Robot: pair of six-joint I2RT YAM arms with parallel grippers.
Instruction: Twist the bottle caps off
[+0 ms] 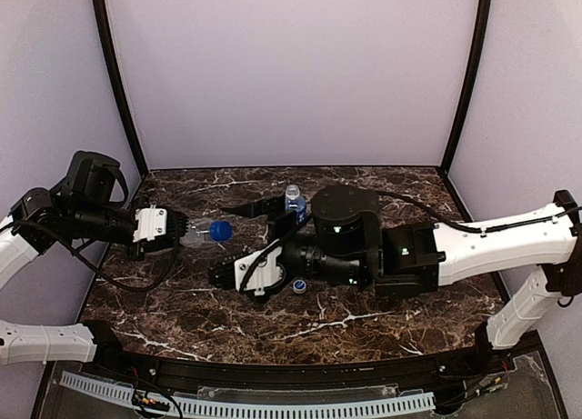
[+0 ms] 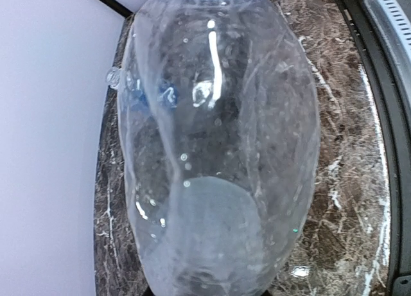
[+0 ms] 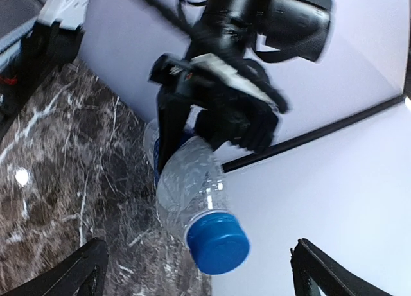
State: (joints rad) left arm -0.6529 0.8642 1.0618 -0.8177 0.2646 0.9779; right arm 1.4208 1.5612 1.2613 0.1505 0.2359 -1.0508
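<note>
My left gripper (image 1: 182,230) is shut on the body of a plain clear bottle (image 1: 195,232) and holds it on its side above the table, neck pointing right. Its dark blue cap (image 1: 220,229) is on the neck. In the left wrist view the bottle (image 2: 218,148) fills the frame and hides the fingers. My right gripper (image 1: 234,240) is open wide. In the right wrist view its fingertips (image 3: 90,264) stand either side of the blue cap (image 3: 218,243), apart from it. A blue-labelled bottle (image 1: 295,203) stands upright behind my right wrist.
A small loose round cap (image 1: 298,285) lies on the marble table (image 1: 382,192) under my right forearm. A second blue-labelled clear shape (image 3: 150,151) shows behind the held bottle. Pale walls close the back and sides. A perforated rail (image 1: 273,406) runs along the near edge.
</note>
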